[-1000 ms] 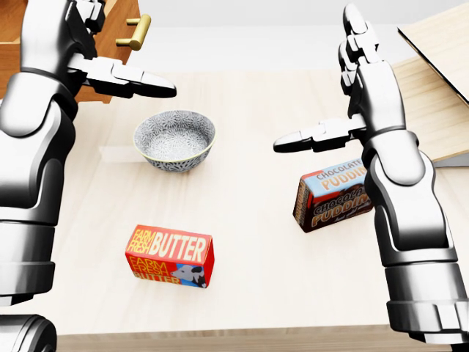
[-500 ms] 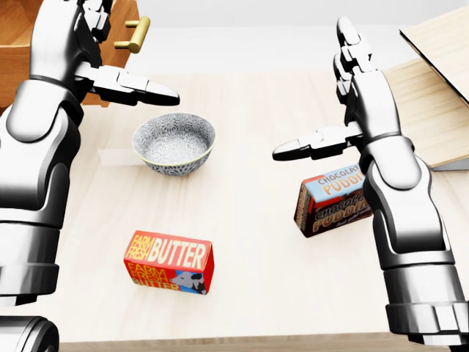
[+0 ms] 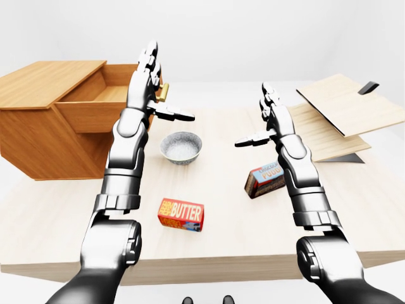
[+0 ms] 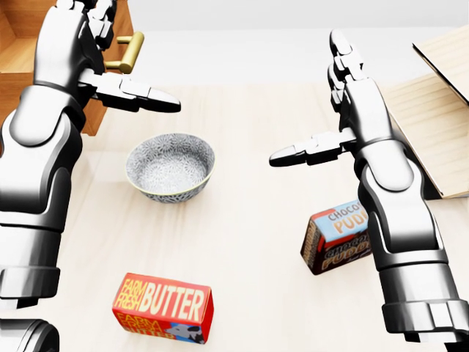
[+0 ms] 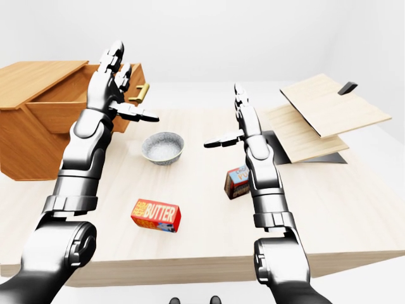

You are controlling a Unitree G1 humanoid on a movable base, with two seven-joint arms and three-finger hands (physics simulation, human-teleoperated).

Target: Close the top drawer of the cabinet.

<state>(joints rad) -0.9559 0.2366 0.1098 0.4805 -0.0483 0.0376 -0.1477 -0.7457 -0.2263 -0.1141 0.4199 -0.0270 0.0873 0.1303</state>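
Top drawer point(image 3: 95, 104), pulled out of the cabinet point(image 3: 44, 120) at the worktop's left edge, brass handle point(image 5: 140, 92) outward: your left hand point(image 3: 144, 79), fingers spread and grasping nothing, stands well short of it, not yet in place for a push; right hand point(image 4: 344, 88) likewise empty mid-worktop.

Red butter box point(image 4: 163, 308), grey-patterned bowl point(image 4: 170, 166)
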